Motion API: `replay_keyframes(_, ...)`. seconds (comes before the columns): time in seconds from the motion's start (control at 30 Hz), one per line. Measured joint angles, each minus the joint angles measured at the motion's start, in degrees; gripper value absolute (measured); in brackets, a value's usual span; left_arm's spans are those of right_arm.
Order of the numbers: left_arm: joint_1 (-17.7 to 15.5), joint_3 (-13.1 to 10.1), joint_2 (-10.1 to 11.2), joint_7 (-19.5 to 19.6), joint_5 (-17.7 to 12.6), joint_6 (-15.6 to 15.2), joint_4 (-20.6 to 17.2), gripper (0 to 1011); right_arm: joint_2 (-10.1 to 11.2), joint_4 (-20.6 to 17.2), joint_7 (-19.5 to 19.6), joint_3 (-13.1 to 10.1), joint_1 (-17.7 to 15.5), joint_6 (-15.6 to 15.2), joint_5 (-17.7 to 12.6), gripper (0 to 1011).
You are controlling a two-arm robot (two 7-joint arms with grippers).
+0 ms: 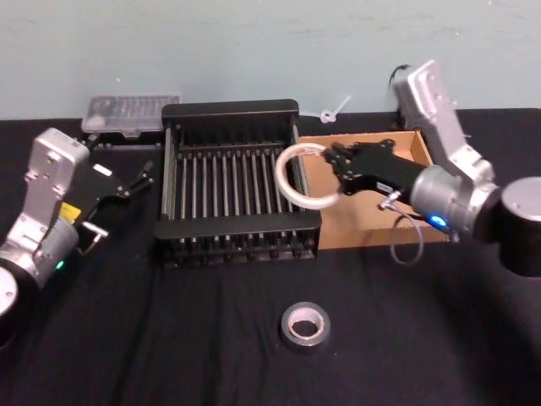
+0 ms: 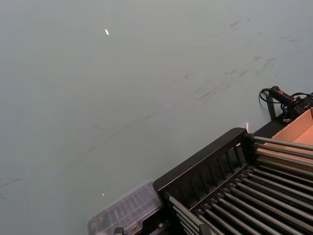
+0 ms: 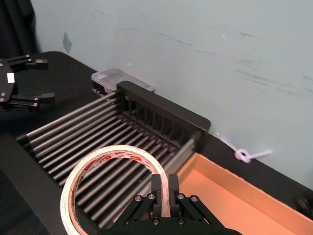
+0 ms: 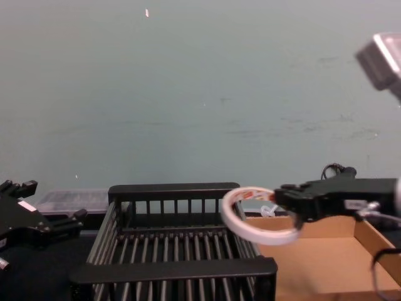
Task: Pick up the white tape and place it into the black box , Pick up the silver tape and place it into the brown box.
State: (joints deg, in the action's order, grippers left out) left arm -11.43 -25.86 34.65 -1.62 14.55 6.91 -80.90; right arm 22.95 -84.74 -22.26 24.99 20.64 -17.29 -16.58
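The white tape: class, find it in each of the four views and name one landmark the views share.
Head view: white tape in the right gripper, over the black box's right side.
Left wrist view: not in it.
Right wrist view: low, centre-left.
Chest view: right of centre.
Shared landmark: the black box's far rim.

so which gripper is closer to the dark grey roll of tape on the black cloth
Right. The right gripper, shut on the white tape roll over the black slatted crate's right rim, is nearer the dark grey roll. The left gripper sits open, left of the crate.
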Motion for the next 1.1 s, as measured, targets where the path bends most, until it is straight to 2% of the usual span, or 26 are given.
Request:
replay_keyframes(0.33,0.0,0.0,0.0,0.0,0.0,0.0,0.0,1001,-4.9,7.3,-1.3,3.9,5.8,0.7,3.0,88)
replay_keyframes(0.63,0.0,0.0,0.0,0.0,0.0,0.0,0.0,1001,-8.2,12.4,-1.7,5.8,9.1,1.1,5.2,88)
replay_keyframes(1.1,0.0,0.0,0.0,0.0,0.0,0.0,0.0,1001,-7.9,11.9,-1.7,5.7,8.8,1.2,5.1,88)
